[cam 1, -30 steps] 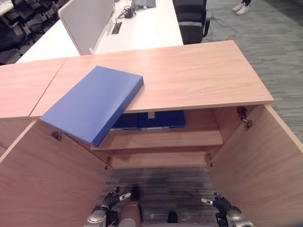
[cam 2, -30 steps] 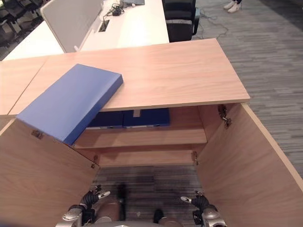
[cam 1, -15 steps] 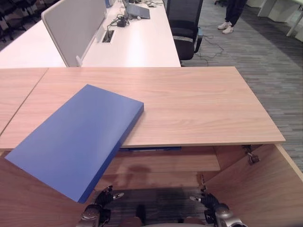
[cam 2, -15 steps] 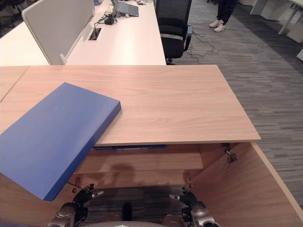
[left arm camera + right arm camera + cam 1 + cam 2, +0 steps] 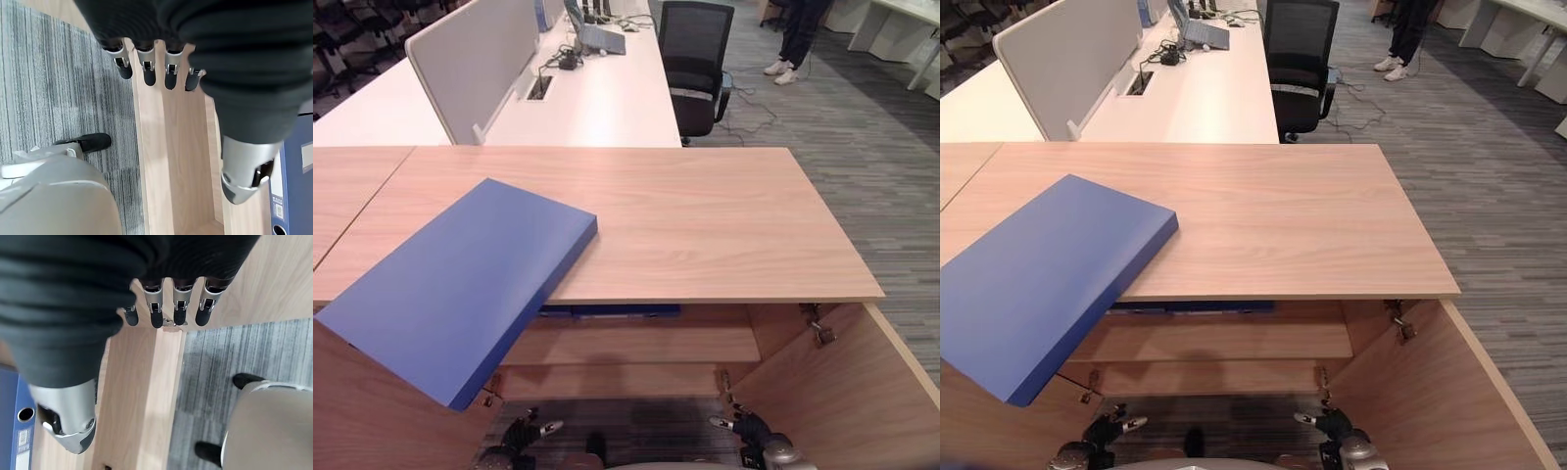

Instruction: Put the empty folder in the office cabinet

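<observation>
Blue folder (image 5: 460, 284) lies flat on the wooden cabinet top (image 5: 705, 225), its near corner jutting well past the front edge over the open left door (image 5: 372, 411). Both hands hang low in front of the cabinet, the left hand (image 5: 524, 433) and right hand (image 5: 744, 428) each with fingers relaxed and straight, holding nothing. Inside, other blue binders (image 5: 607, 310) lie flat on the upper shelf (image 5: 636, 345). Overhanging so far, the folder could tip off if a rising hand nudges it.

The left hand (image 5: 244, 98) hangs with relaxed fingers above a wooden cabinet edge (image 5: 161, 161), empty.
</observation>
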Robot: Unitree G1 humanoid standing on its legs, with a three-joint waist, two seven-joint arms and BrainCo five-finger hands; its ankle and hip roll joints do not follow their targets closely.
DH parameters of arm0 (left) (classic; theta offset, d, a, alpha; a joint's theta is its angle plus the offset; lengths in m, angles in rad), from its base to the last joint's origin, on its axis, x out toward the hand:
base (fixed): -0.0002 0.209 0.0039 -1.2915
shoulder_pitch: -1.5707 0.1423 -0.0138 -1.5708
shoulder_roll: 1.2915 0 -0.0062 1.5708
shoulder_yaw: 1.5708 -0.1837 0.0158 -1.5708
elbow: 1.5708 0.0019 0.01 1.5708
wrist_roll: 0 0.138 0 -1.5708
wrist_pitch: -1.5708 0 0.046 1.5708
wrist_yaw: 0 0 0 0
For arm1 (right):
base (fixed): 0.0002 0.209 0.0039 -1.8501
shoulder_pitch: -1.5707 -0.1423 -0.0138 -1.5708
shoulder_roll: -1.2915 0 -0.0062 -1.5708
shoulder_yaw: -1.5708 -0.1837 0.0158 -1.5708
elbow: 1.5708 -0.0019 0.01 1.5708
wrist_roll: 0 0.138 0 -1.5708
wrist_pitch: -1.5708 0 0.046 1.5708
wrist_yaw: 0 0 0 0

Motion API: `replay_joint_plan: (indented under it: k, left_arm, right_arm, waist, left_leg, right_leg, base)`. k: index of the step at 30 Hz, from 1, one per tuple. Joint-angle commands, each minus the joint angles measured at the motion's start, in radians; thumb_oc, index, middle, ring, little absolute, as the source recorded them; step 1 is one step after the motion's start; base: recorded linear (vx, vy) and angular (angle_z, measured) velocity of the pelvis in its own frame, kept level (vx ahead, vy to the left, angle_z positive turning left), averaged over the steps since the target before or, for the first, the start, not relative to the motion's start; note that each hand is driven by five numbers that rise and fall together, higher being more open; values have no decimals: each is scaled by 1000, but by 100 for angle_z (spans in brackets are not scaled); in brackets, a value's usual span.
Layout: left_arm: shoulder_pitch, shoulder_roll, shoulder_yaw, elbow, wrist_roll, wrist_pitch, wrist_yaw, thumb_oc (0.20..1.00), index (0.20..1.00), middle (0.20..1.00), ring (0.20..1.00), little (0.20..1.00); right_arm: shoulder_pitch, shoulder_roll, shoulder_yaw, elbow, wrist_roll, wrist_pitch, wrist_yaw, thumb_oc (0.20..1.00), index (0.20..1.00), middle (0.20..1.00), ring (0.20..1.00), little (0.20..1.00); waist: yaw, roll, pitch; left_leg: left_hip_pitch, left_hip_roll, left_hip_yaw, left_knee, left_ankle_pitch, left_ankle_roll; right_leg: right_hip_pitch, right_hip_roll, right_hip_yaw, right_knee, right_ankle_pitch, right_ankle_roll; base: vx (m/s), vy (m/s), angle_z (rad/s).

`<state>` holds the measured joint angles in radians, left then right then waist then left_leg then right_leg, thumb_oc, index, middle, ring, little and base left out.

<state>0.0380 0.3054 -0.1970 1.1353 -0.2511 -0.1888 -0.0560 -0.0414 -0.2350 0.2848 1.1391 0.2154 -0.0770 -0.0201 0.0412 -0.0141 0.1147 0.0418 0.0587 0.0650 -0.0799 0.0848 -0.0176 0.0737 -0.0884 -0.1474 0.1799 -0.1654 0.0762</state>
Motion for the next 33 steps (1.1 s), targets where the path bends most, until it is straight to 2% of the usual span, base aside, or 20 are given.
replay_joint_plan:
  k: [1, 4, 7, 8, 9, 12, 15, 16, 17, 19, 22, 25, 32, 33]
  left_arm:
    - [-41, 14, 12, -10, -9, -25, 3, 1000, 1000, 1000, 1000, 1000]
    - [-42, 6, 12, -7, -17, -25, 5, 1000, 1000, 1000, 1000, 1000]
    - [-39, -6, 8, 5, -19, -26, 3, 1000, 1000, 1000, 1000, 1000]
    - [-39, -6, 7, 5, -19, -26, 3, 1000, 1000, 1000, 1000, 1000]
    - [-47, -12, 4, 8, -30, -24, 5, 1000, 1000, 1000, 1000, 1000]
    - [-62, -23, 0, 9, -47, -21, 6, 1000, 1000, 1000, 1000, 1000]
    - [-60, -31, -6, 4, -40, -22, 2, 1000, 1000, 1000, 1000, 1000]
    - [-52, -35, -5, 7, -36, -24, 2, 1000, 1000, 1000, 1000, 1000]
    - [-52, -36, -5, 7, -36, -24, 2, 1000, 1000, 1000, 1000, 1000]
    - [-45, -41, -8, 16, -31, -23, 2, 1000, 1000, 1000, 1000, 1000]
    - [-41, -42, -14, 20, -18, -21, -1, 1000, 1000, 1000, 1000, 1000]
    - [-39, -47, -29, 14, 3, -20, -4, 1000, 1000, 1000, 1000, 1000]
    - [-46, -32, -38, 9, 29, -23, -12, 1000, 1000, 1000, 1000, 1000]
    - [-46, -32, -38, 9, 29, -23, -12, 1000, 1000, 1000, 1000, 1000]
  right_arm:
    - [-15, -12, 7, -20, 6, -27, -3, 1000, 1000, 1000, 1000, 1000]
    - [-16, -17, 8, -21, 8, -30, -7, 1000, 1000, 1000, 1000, 1000]
    - [-8, -32, 10, -31, 9, -35, -6, 1000, 1000, 1000, 1000, 1000]
    - [-8, -32, 10, -31, 9, -35, -6, 1000, 1000, 1000, 1000, 1000]
    - [-10, -46, 4, -34, 19, -38, -11, 1000, 1000, 1000, 1000, 1000]
    - [-19, -65, -2, -17, 24, -39, -14, 1000, 1000, 1000, 1000, 1000]
    - [-26, -82, -2, -8, 18, -38, -15, 1000, 1000, 1000, 1000, 1000]
    - [-28, -88, -10, -6, 20, -40, -15, 1000, 1000, 1000, 1000, 1000]
    - [-28, -89, -10, -6, 20, -40, -15, 1000, 1000, 1000, 1000, 1000]
    - [-24, -94, -20, 0, 28, -42, -13, 1000, 1000, 1000, 1000, 1000]
    - [-14, -93, -25, 4, 35, -38, -8, 1000, 1000, 1000, 1000, 1000]
    - [-2, -87, -53, 18, 46, -33, -9, 1000, 1000, 1000, 1000, 1000]
    - [9, -60, -80, 23, 58, -25, -9, 1000, 1000, 1000, 1000, 1000]
    - [9, -60, -80, 22, 58, -25, -9, 1000, 1000, 1000, 1000, 1000]
  waist:
    - [18, -19, -9]
    - [18, -16, -9]
    - [20, -6, 0]
    - [19, -6, 1]
    - [19, 3, 20]
    - [19, 10, 42]
    - [4, 5, 46]
    - [-6, 2, 33]
    - [-7, 3, 35]
    - [-32, 11, 14]
    - [-56, 34, -5]
    - [-62, 42, -17]
    - [-63, 23, -15]
    - [-62, 22, -15]
  left_leg:
    - [0, 8, -1, 100, -89, -29]
    - [-11, 22, -11, 97, -69, -46]
    - [-34, 52, -32, 93, -29, -80]
    - [-34, 52, -33, 92, -28, -80]
    - [-78, 65, -50, 105, 13, -106]
    - [-117, 73, -63, 130, 28, -127]
    - [-89, 90, -51, 184, -7, -128]
    - [-44, 102, -76, 210, -31, -132]
    - [-41, 103, -77, 211, -33, -133]
    - [26, 149, -93, 212, -28, -139]
    - [79, 185, -69, 147, -26, -145]
    - [105, 167, -19, 65, -84, -143]
    - [131, 77, -5, 23, -142, -95]
    - [131, 76, -4, 24, -142, -94]
  right_leg:
    - [17, -62, 47, -39, 55, 102]
    - [31, -51, 43, -81, 54, 91]
    - [70, -31, 26, -155, 51, 63]
    - [72, -30, 24, -157, 51, 63]
    - [77, -25, 15, -170, 47, 55]
    - [66, -26, -4, -161, 44, 42]
    - [29, -40, -17, -138, 53, 29]
    - [3, -47, -21, -127, 60, 27]
    - [6, -46, -21, -125, 58, 26]
    - [-31, -50, -35, -102, 59, 31]
    - [-57, -50, -49, -85, 64, 42]
    - [-49, -83, -60, -94, 94, 67]
    - [-54, -157, -35, -101, 166, 118]
    - [-54, -158, -34, -101, 166, 118]
  base:
    - [-37, -180, 7]
    - [-35, -150, 10]
    - [-51, -222, 11]
    - [-116, -190, 35]
    - [-127, -107, 49]
    - [-157, -93, 37]
    - [-209, -2, 18]
    - [-152, 24, -5]
    - [-160, 69, -3]
    - [-115, 122, 24]
    - [-66, 133, 28]
    - [-35, 195, 39]
    - [-32, 187, 5]
    - [-17, 210, -10]
